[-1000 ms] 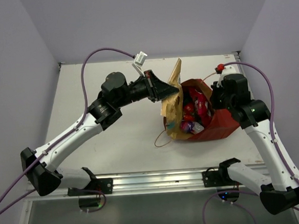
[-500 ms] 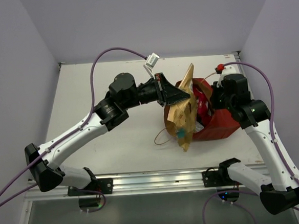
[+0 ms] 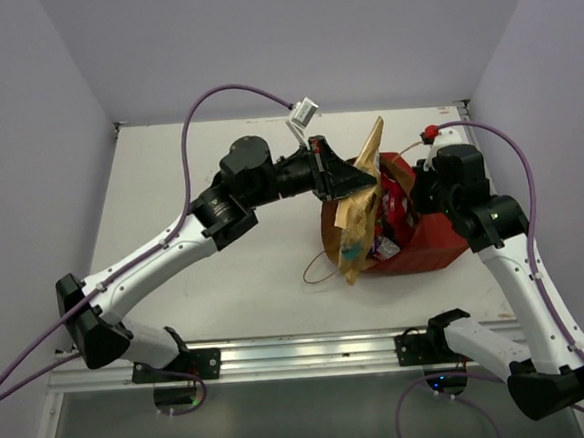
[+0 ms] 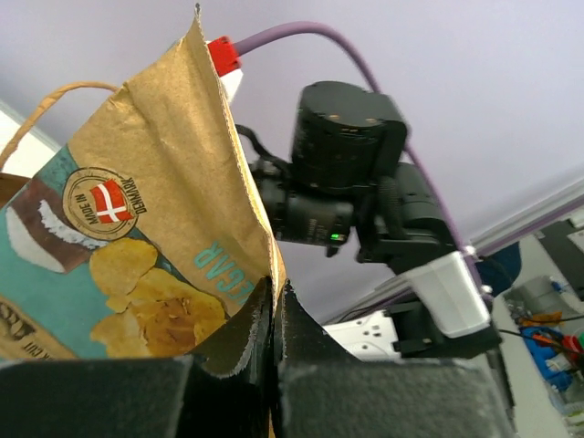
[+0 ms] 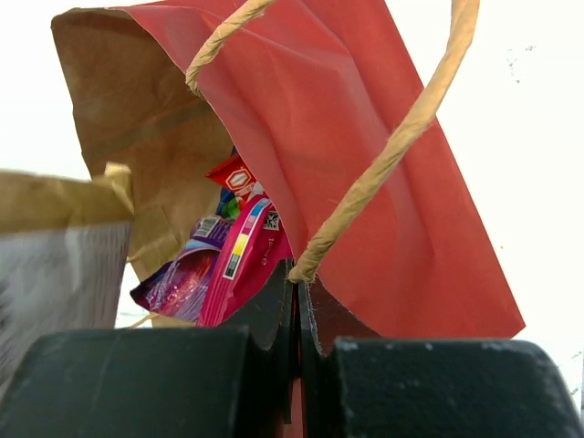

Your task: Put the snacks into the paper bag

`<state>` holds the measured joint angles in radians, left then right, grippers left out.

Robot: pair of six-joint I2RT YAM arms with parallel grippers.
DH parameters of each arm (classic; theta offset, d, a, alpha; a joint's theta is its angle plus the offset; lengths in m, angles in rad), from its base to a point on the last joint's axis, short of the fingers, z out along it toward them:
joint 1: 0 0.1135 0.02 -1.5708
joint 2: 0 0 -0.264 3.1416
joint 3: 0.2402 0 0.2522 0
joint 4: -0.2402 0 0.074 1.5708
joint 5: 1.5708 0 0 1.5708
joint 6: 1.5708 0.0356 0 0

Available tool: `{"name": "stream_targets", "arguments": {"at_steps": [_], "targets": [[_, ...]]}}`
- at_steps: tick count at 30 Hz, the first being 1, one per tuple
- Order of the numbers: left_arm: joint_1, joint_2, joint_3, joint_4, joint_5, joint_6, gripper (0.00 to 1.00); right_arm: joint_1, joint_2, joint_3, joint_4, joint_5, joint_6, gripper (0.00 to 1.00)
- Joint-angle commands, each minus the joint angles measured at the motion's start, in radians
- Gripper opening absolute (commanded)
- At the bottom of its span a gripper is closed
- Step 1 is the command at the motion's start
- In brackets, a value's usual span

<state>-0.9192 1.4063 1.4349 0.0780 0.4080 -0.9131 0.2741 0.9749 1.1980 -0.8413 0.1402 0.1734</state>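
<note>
Left pincer (image 3: 368, 181) now farther right, clamping kraft chip pouch (image 3: 358, 224) by edge, dangling at paper bag (image 3: 439, 244) mouth; right pincer (image 5: 297, 287) pinches rim, holding mouth open.

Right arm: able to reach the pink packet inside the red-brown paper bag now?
Probably not. The right gripper is shut on the rim of the red-brown paper bag, and the large tan kraft pouch in the left gripper sits across its mouth.
</note>
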Motion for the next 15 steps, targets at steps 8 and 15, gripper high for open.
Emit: {"name": "stream_targets", "arguments": {"at_steps": [8,15], "targets": [[0.054,0.223,0.14,0.092,0.091,0.077,0.0,-0.006,-0.031,0.014,0.022,0.01,-0.012,0.0],[0.121,0.356,0.2,0.187,0.115,0.114,0.0,-0.006,-0.036,0.012,0.025,0.002,-0.011,0.0]]}}
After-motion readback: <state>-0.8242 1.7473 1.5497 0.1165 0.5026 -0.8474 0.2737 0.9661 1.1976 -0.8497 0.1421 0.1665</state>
